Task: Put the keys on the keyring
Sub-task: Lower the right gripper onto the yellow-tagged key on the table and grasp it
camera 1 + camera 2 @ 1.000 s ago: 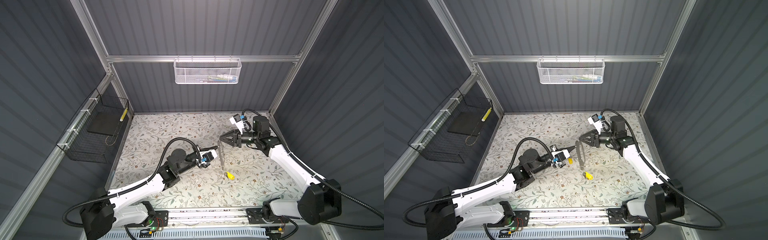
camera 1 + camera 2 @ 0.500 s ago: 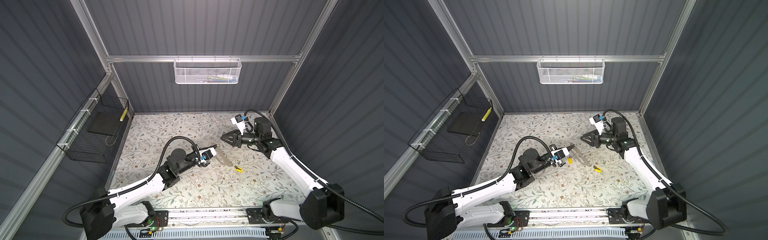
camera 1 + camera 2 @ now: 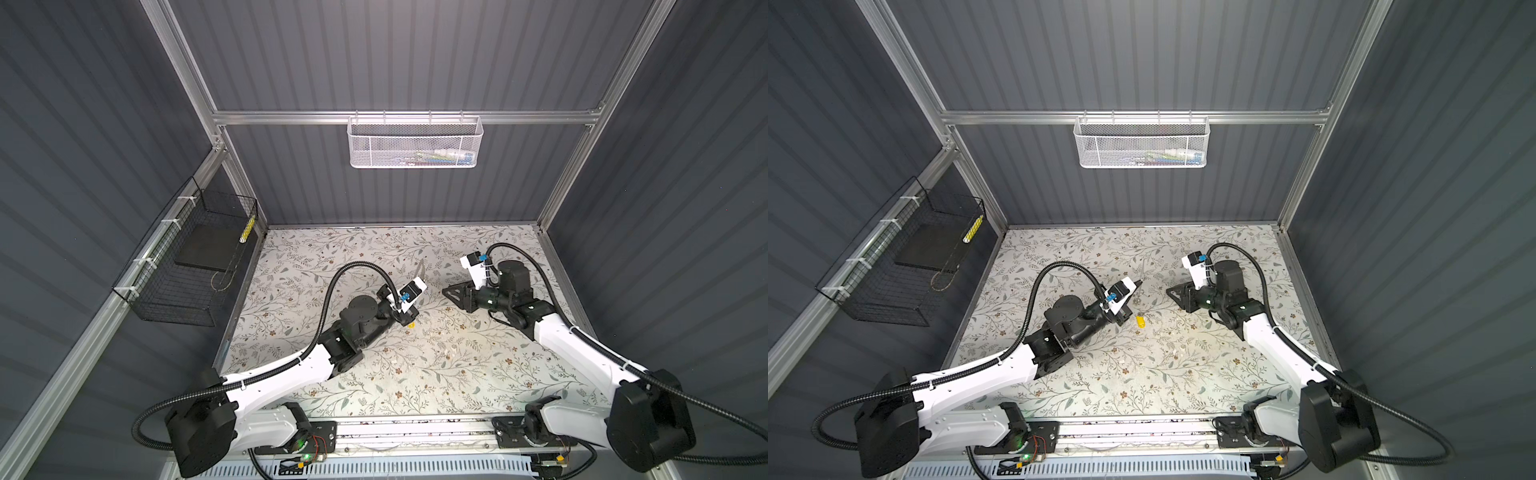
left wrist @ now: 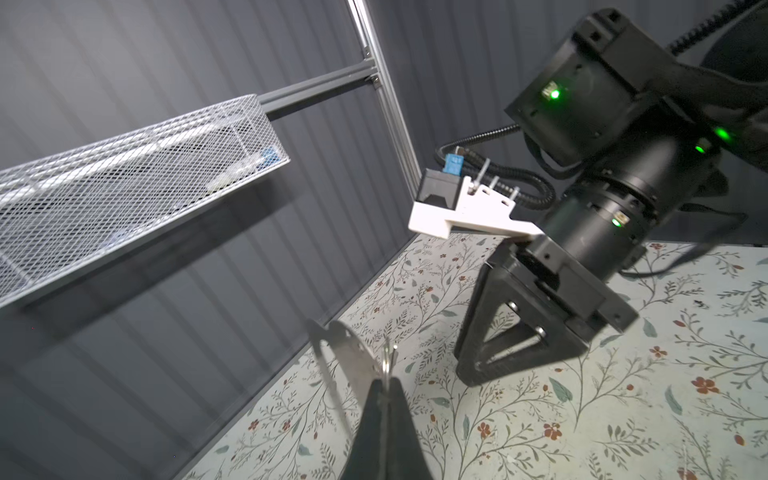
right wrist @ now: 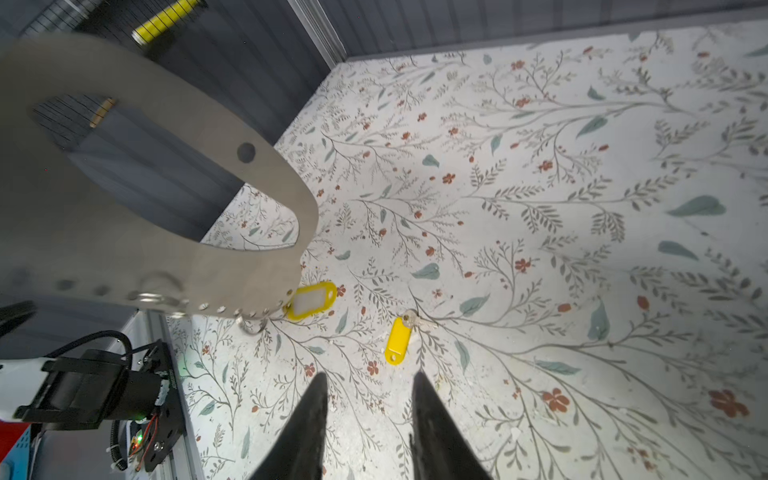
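The left end effector (image 4: 384,386) is clamped tight on the edge of the keyring (image 5: 124,257), a flat grey metal oval with a big opening and a row of small holes along its rim. It holds the loop off the worktop (image 3: 457,374), edge-on to its own wrist camera. A small silvery split ring (image 5: 251,326) hangs from one of the rim holes. A yellow tag with a white label window (image 5: 309,301) sits right at the loop's corner; whether it hangs there or lies on the floral surface behind, I cannot tell.

The right end effector (image 5: 370,376) has its jaws apart and nothing between them. In a top view it stands at about 3 o'clock from the left one, with a gap between them.

A loose yellow key tag (image 3: 1140,321) with a silver key (image 5: 411,320) attached lies flat on the worktop, at about 5 o'clock from the left end effector.

Farther out, a white mesh basket (image 3: 415,145) hangs on the back wall at 12 o'clock, and a black wire basket (image 3: 195,270) at 9 o'clock.
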